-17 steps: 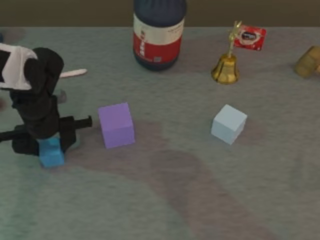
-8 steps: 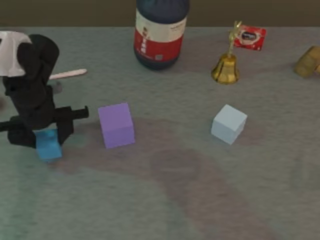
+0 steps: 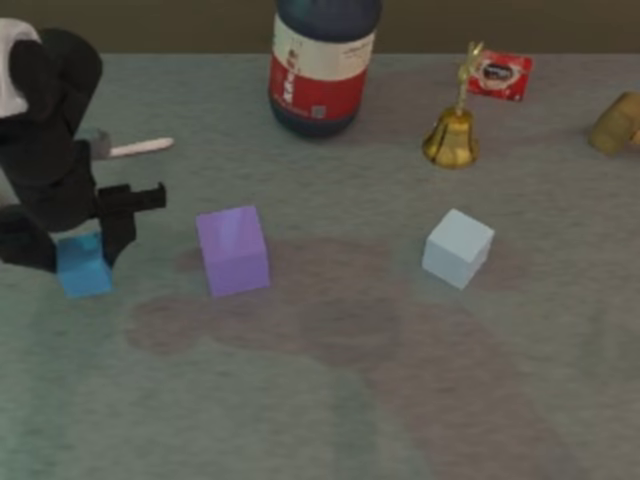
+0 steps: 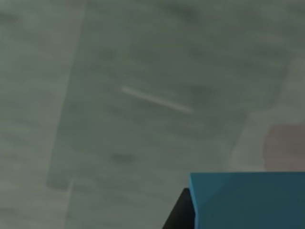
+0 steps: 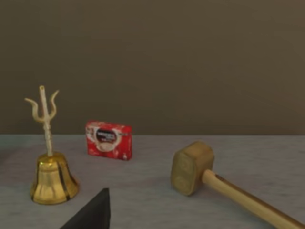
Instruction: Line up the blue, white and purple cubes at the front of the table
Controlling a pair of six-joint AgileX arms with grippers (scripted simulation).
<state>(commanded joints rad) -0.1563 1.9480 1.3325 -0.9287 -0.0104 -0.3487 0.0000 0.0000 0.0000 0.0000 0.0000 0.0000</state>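
My left gripper (image 3: 78, 250) is at the table's left side, shut on the small blue cube (image 3: 83, 270), which hangs above the grey-green table (image 3: 350, 400). In the left wrist view the blue cube (image 4: 248, 200) fills the corner, with one dark finger (image 4: 180, 215) against its side. The lilac purple cube (image 3: 233, 250) rests just to the right of that gripper. The pale white cube (image 3: 458, 248) sits right of centre. My right arm is outside the top view; only a dark edge of the right gripper (image 5: 91, 215) shows in its own wrist view.
Along the back stand a dark bottle with a red and white label (image 3: 322, 65), a brass bell (image 3: 452, 130), a small red box (image 3: 500, 75) and a wooden mallet (image 3: 617, 122). A thin white stick (image 3: 140, 148) lies behind the left gripper.
My left gripper has risen and drifted left and back with the blue cube held in it. The purple and white cubes have stayed put.
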